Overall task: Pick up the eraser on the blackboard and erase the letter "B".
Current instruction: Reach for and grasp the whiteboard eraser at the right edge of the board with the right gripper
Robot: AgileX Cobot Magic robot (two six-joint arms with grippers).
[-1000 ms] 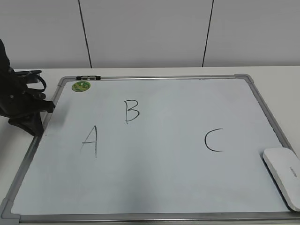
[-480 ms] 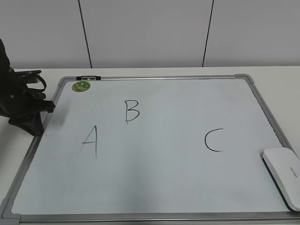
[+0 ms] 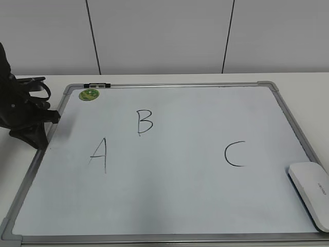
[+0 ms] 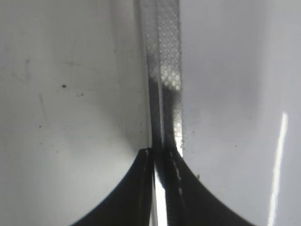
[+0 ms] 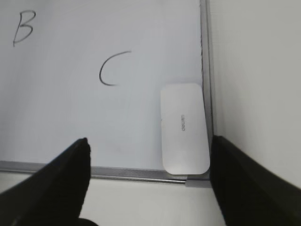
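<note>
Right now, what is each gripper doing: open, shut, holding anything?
Left gripper: shut on the blackboard frame at its left edge.
Right gripper: open, empty, above the eraser.

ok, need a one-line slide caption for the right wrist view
Open right gripper hovers above the white eraser at the blackboard corner, letter "B" unerased.

Exterior slants down on the blackboard (image 3: pixel 169 206); right wrist shares its eraser (image 5: pixel 184 127) corner
</note>
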